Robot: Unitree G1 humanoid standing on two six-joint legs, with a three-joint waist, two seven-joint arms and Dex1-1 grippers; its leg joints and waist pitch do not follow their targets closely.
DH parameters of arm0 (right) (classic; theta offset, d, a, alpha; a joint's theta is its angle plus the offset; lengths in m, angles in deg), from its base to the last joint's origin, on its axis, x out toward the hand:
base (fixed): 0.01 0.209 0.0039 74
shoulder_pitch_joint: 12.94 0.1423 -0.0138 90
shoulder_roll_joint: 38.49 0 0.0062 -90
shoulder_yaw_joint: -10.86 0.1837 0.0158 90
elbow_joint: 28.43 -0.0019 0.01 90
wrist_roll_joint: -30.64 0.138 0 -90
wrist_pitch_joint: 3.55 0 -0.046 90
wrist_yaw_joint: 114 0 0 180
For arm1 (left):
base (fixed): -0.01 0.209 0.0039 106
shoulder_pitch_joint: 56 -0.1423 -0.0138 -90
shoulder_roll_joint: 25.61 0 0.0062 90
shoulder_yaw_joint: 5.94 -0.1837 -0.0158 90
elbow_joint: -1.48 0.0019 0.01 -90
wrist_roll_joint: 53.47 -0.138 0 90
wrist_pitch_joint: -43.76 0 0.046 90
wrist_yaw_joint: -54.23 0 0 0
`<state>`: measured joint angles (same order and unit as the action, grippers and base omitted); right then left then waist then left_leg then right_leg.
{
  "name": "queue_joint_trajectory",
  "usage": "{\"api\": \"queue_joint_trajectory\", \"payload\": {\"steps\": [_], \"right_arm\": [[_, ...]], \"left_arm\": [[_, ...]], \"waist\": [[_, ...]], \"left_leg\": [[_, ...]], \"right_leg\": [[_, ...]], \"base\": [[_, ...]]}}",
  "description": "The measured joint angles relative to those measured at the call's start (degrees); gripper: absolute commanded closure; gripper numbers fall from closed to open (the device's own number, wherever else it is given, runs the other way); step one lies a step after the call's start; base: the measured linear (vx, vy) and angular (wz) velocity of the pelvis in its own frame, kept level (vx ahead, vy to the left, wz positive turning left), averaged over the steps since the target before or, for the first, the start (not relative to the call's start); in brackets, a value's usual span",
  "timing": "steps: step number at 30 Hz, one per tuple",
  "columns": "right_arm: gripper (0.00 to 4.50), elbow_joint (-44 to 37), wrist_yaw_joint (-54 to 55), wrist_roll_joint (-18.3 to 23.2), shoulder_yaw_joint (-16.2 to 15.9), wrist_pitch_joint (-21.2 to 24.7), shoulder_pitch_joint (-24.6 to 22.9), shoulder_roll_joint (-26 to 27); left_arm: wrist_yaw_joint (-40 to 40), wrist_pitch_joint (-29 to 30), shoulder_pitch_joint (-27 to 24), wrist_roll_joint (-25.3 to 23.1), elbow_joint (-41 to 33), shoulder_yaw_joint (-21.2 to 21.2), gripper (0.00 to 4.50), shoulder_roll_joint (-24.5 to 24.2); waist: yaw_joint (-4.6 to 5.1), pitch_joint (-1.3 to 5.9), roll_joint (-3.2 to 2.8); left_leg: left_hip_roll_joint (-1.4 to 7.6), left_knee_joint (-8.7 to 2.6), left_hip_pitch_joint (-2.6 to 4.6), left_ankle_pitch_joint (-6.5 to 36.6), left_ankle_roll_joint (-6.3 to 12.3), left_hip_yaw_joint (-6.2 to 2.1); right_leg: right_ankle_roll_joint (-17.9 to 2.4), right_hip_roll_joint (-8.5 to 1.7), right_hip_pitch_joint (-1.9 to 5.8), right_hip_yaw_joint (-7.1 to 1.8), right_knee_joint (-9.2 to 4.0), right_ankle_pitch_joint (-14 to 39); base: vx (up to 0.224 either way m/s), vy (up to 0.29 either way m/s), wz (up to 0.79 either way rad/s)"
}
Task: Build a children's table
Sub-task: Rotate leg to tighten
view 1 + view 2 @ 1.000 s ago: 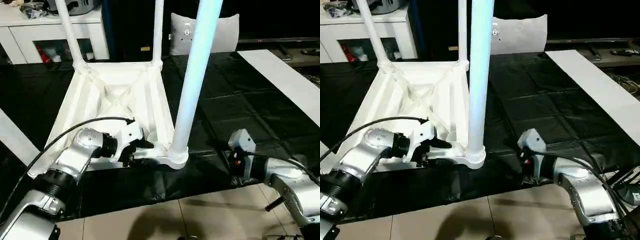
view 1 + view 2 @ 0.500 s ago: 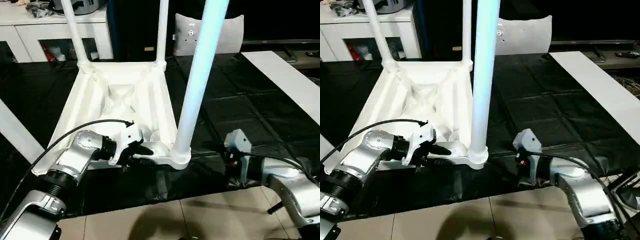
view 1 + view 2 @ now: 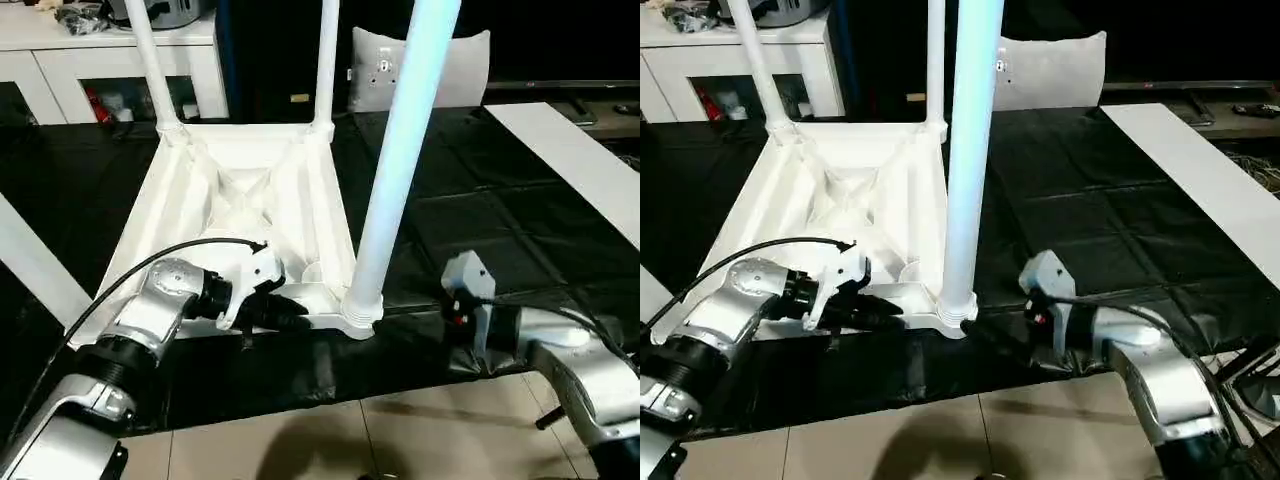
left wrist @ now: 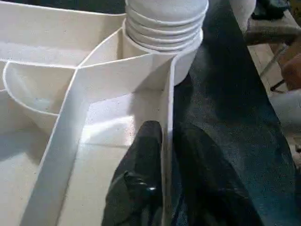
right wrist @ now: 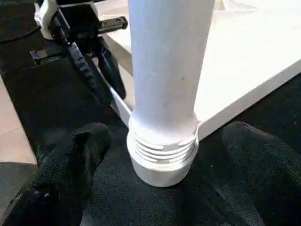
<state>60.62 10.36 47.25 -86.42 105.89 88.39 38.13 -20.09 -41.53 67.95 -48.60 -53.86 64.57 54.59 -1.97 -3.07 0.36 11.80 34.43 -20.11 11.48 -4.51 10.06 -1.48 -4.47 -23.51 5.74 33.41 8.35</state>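
The children's table top (image 3: 250, 190) lies upside down on a black mat, ribbed underside up. Three white legs stand in its corner sockets: far left (image 3: 145, 60), far right (image 3: 326, 60) and the near right leg (image 3: 400, 150). My left gripper (image 3: 290, 312) is at the near rim, left of that leg. In the left wrist view its fingers (image 4: 148, 141) sit either side of the rim wall (image 4: 167, 94), shut on it. My right gripper (image 3: 985, 335) is open, its fingers (image 5: 89, 146) wide apart just to the right of the threaded foot (image 5: 162, 150) of the near right leg.
The black mat (image 3: 480, 200) covers a raised work table under the table top, with pale tiles (image 3: 350, 430) in front. A white cabinet (image 3: 60, 50) and a grey-white cushion (image 3: 455, 65) stand behind. White boards lie at the right (image 3: 580, 160) and left (image 3: 35, 260).
My left gripper's fingers have closed onto the near rim. My right gripper has moved in towards the foot of the near right leg.
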Motion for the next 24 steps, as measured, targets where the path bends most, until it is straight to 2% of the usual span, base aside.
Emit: {"api": "queue_joint_trajectory", "payload": {"steps": [3,6,14,18,24], "right_arm": [[0.00,1.46,-1.42,-0.04,-0.45,-0.57,0.94,-0.02],[0.35,4.20,-5.08,0.56,-1.33,-1.61,3.55,-0.02],[0.98,9.15,-12.04,1.74,-2.63,-2.72,7.54,-0.07],[1.29,13.93,-16.35,1.17,-4.70,-4.61,10.09,0.01],[1.69,16.95,-18.82,1.15,-5.10,-5.34,12.33,0.56]], "left_arm": [[-0.34,-0.85,0.52,-0.61,0.61,-0.35,4.29,-0.13],[-1.22,-2.41,0.85,-1.35,0.68,-0.88,4.48,-0.39],[-5.05,-5.13,1.20,-2.14,0.55,-2.22,4.50,-0.74],[-6.25,-6.30,1.68,-2.68,0.47,-3.02,4.50,-0.86],[-6.81,-7.16,1.80,-3.33,0.47,-3.46,4.50,-0.76]], "waist": [[0.04,0.00,0.00],[0.12,0.00,0.00],[-1.10,0.01,0.03],[-1.73,0.01,0.03],[-1.99,0.01,0.04]], "left_leg": [[0.00,0.00,0.01,0.00,0.00,0.00],[0.01,0.00,0.01,0.00,0.00,0.00],[0.02,-0.03,0.02,0.01,0.03,0.00],[0.02,-0.02,0.03,0.01,0.02,0.00],[0.02,-0.01,0.03,0.01,0.02,0.01]], "right_leg": [[0.00,0.00,0.01,0.00,0.00,0.00],[0.00,0.00,0.04,0.01,0.00,0.00],[0.00,-0.02,0.03,0.03,-0.06,0.01],[-0.03,-0.04,0.04,0.05,-0.06,-0.01],[-0.04,-0.05,0.05,0.05,-0.04,-0.01]], "base": [[0.000,0.000,0.00],[0.000,0.000,0.00],[0.000,0.000,0.00],[0.000,0.000,0.00],[0.000,0.000,0.00]]}}
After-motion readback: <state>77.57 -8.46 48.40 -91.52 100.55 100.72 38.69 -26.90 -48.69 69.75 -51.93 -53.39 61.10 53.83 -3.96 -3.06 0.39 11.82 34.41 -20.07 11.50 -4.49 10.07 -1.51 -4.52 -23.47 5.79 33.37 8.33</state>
